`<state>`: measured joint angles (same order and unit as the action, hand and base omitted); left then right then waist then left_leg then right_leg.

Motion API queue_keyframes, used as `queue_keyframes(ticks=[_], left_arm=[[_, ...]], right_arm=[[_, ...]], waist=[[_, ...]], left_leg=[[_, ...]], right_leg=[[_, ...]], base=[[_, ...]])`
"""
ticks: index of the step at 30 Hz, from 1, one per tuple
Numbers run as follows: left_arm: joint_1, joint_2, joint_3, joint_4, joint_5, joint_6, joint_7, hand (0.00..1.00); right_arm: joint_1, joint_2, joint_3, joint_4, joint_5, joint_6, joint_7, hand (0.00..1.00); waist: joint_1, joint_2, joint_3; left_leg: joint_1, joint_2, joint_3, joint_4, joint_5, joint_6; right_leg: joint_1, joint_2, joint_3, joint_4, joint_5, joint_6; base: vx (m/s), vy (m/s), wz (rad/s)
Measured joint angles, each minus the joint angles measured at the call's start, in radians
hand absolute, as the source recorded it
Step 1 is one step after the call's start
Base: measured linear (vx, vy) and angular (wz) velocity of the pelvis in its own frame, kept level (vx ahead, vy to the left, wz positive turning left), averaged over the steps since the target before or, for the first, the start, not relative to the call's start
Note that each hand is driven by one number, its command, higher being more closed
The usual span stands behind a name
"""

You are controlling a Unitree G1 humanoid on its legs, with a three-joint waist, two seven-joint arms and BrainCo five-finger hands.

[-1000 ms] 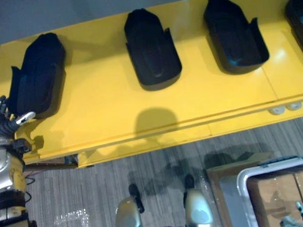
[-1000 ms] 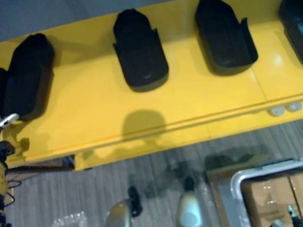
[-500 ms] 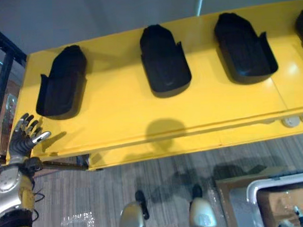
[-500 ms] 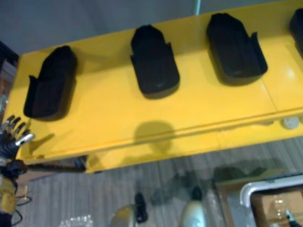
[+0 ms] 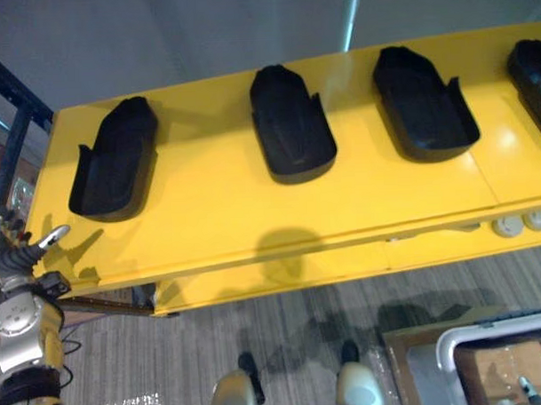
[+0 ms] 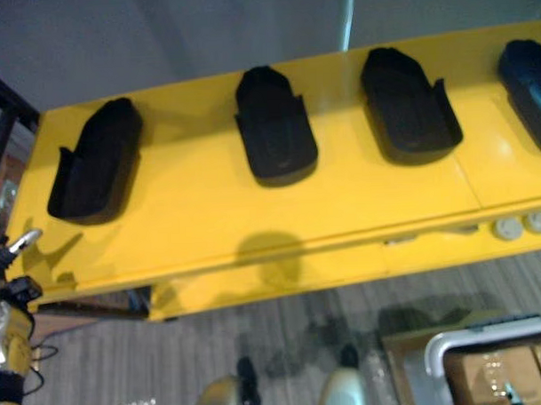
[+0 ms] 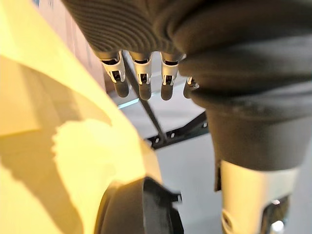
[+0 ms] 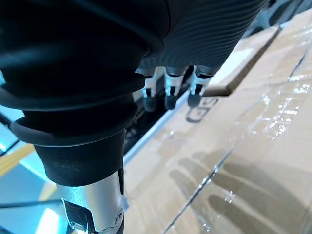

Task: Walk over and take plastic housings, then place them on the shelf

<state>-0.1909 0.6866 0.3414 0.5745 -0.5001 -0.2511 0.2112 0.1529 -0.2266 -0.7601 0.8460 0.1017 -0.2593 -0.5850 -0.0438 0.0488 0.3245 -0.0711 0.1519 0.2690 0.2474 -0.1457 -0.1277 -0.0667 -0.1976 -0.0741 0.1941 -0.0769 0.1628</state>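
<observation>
Black housings (image 5: 292, 122) lie on the yellow shelf (image 5: 208, 205); left hand (image 5: 15, 256) and right hand (image 8: 168, 92) are held out in front, empty.

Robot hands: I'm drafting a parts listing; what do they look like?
Left robot hand: silver fingers, dark tips, dark ribbed wrist cover, silver-grey arm with a yellow section. Right robot hand: same fingers and ribbed cover.

Black scoop-shaped plastic shells with raised side walls, lying hollow side up, well apart in one row along the yellow shelf (image 5: 209, 213): leftmost housing (image 5: 115, 157) near its left end, then second housing (image 5: 292, 123), third housing (image 5: 424, 103), fourth housing (image 5: 533, 73).
</observation>
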Motion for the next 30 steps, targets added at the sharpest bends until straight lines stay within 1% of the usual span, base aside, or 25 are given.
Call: queue_keyframes(ticks=[4,5,7,10,13,15,17,18,20,23,25,27,30], left_arm=[[-0.064,0.0,0.0,0.042,0.004,0.0,0.054,0.0],[-0.071,0.0,0.0,0.043,0.004,0.0,0.058,0.0],[-0.088,0.0,0.001,0.043,0.004,0.001,0.059,0.0],[-0.126,0.001,0.0,0.049,0.004,0.004,0.055,0.0],[-0.164,0.019,-0.001,0.08,-0.004,0.013,0.041,0.0],[-0.179,0.033,-0.002,0.08,-0.013,0.013,0.017,0.0],[-0.205,0.041,-0.012,0.08,-0.067,0.018,-0.044,0.0],[-0.21,0.045,-0.017,0.08,-0.085,0.021,-0.063,0.0],[-0.226,0.057,-0.039,0.08,-0.107,0.037,-0.128,0.0],[-0.231,0.057,-0.044,0.082,-0.134,0.04,-0.199,0.0],[-0.239,0.057,-0.044,0.083,-0.168,0.04,-0.226,0.0],[-0.239,0.058,-0.044,0.084,-0.173,0.04,-0.249,0.0],[-0.24,0.058,-0.048,0.11,-0.209,0.04,-0.29,0.0]], right_arm=[[0.0,0.0,0.009,0.0,0.0,-0.002,-0.006,0.0],[0.0,0.0,0.01,0.0,0.0,-0.002,-0.006,0.0],[-0.001,0.0,0.024,0.0,0.001,-0.002,-0.006,0.0],[-0.001,0.0,0.048,-0.001,0.001,-0.001,-0.006,0.0],[-0.005,0.0,0.048,-0.002,0.0,-0.001,-0.006,0.0],[-0.007,-0.001,0.048,-0.002,0.0,-0.001,-0.006,0.0],[-0.009,-0.002,0.048,-0.002,0.0,-0.001,-0.004,0.0],[-0.011,-0.003,0.048,-0.003,0.0,-0.001,-0.003,0.0],[-0.015,-0.007,0.048,-0.003,0.0,-0.001,-0.001,0.0],[-0.025,-0.01,0.048,-0.004,0.0,-0.002,0.001,0.0],[-0.031,-0.01,0.047,-0.006,0.0,-0.002,0.001,0.0],[-0.041,-0.012,0.046,-0.008,0.0,-0.001,0.001,0.0],[-0.048,-0.02,0.046,-0.01,0.0,-0.002,0.003,0.0]], waist=[[-0.002,-0.003,0.0],[-0.002,-0.004,0.0],[-0.002,-0.009,0.002],[-0.007,-0.024,0.01],[-0.019,-0.041,0.016],[-0.023,-0.048,0.018],[-0.024,-0.052,0.02],[-0.024,-0.052,0.021],[-0.024,-0.052,0.021],[-0.025,-0.052,0.025],[-0.025,-0.053,0.042],[-0.025,-0.052,0.061],[-0.026,-0.05,0.064]], left_leg=[[0.001,0.0,0.006,-0.002,0.0,0.0],[0.001,0.0,0.009,-0.003,0.0,0.0],[0.0,0.0,0.014,-0.004,0.0,0.0],[-0.002,0.0,0.015,-0.005,0.001,0.001],[-0.011,0.0,0.017,-0.001,0.001,0.001],[-0.028,0.001,0.018,0.004,0.001,0.001],[-0.032,0.001,0.018,0.006,0.001,0.001],[-0.032,0.001,0.018,0.006,0.001,0.001],[-0.031,0.001,0.018,0.006,0.001,0.001],[-0.029,0.001,0.019,0.007,0.001,0.002],[-0.026,0.001,0.019,0.009,0.001,0.002],[-0.019,0.001,0.022,0.01,0.001,0.002],[-0.018,0.001,0.027,0.01,0.0,0.002]], right_leg=[[-0.005,0.0,0.008,0.0,0.001,-0.001],[-0.008,0.001,0.011,0.0,0.002,-0.002],[-0.015,0.001,0.019,0.0,0.004,-0.001],[-0.018,0.001,0.022,0.0,0.006,-0.002],[-0.024,0.001,0.022,0.0,0.006,-0.003],[-0.043,0.002,0.026,0.002,0.011,-0.005],[-0.047,0.002,0.028,0.002,0.013,-0.007],[-0.047,0.002,0.028,0.002,0.014,-0.008],[-0.047,0.002,0.031,0.002,0.014,-0.008],[-0.047,0.003,0.034,0.002,0.014,-0.008],[-0.043,0.003,0.036,0.003,0.015,-0.007],[-0.039,0.003,0.042,0.003,0.016,-0.007],[-0.039,0.003,0.044,0.003,0.016,-0.007]], base=[[-0.01,0.004,-0.04],[-0.01,0.006,-0.09],[-0.01,0.005,-0.09],[-0.01,0.001,-0.01],[0.0,0.0,0.0],[0.0,0.0,0.0],[0.0,0.0,0.0],[0.0,0.0,0.0],[0.0,0.0,0.0],[0.0,0.0,0.0],[-0.02,0.001,-0.01],[-0.04,0.004,-0.05],[-0.02,0.002,-0.03]])
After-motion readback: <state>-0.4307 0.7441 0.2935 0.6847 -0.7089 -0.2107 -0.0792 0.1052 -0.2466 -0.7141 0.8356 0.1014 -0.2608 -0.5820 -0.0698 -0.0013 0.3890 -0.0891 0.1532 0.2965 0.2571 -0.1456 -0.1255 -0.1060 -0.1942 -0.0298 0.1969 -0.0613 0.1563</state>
